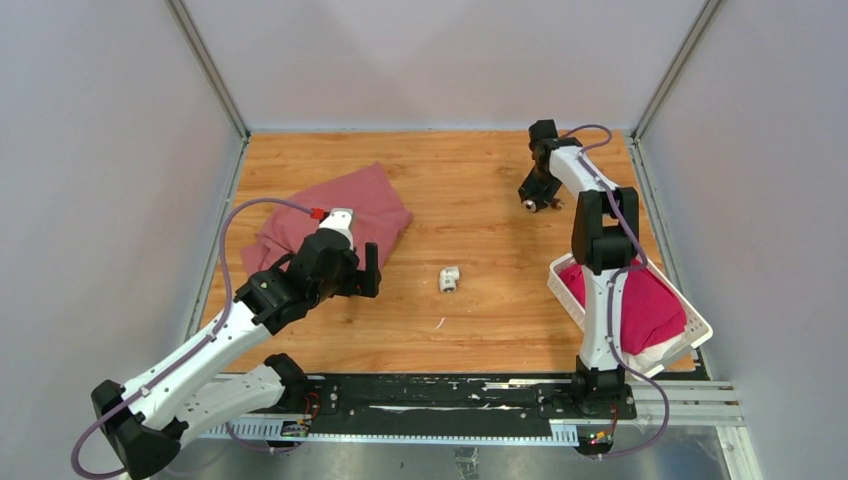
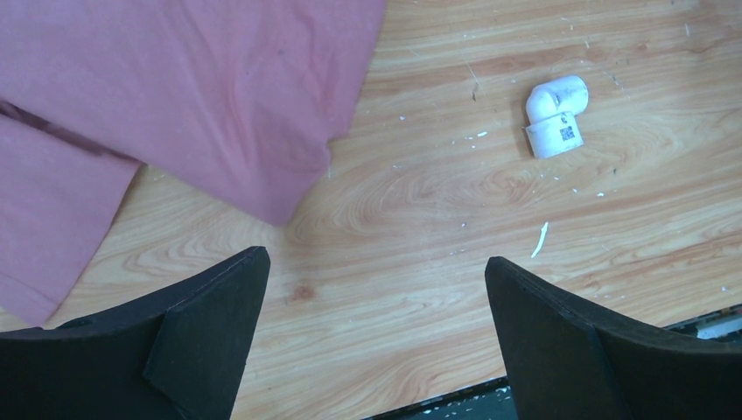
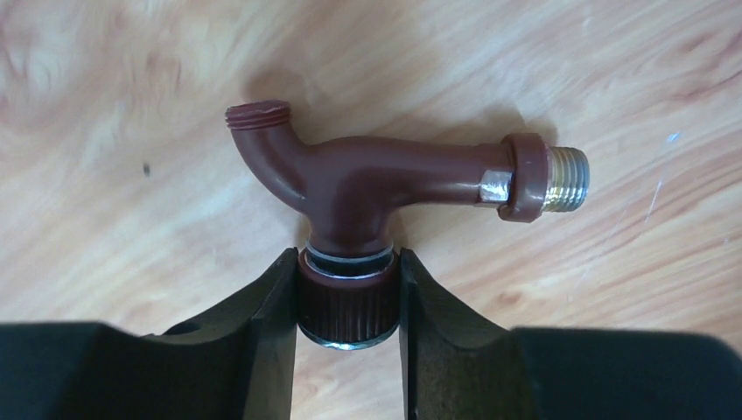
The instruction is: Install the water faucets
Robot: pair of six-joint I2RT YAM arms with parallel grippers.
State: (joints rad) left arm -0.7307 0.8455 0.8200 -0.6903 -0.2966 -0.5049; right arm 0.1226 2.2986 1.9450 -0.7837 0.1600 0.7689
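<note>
Pickup stage: right gripper (image 3: 348,267) clenched the brown tap (image 3: 376,171); left gripper (image 2: 374,260) gaped empty, white elbow fitting (image 2: 555,115) probably next.

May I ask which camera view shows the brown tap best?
Right wrist: the tap fills the frame, knob gripped by the right end effector. Top external shows a tiny dark speck; left wrist shows nothing.

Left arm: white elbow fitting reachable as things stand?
Probably yes. The left gripper has its jaws open, and the white fitting lies on the table ahead of it. The pink cloth sits off to the side, and the right gripper, holding the tap, is far off.
</note>
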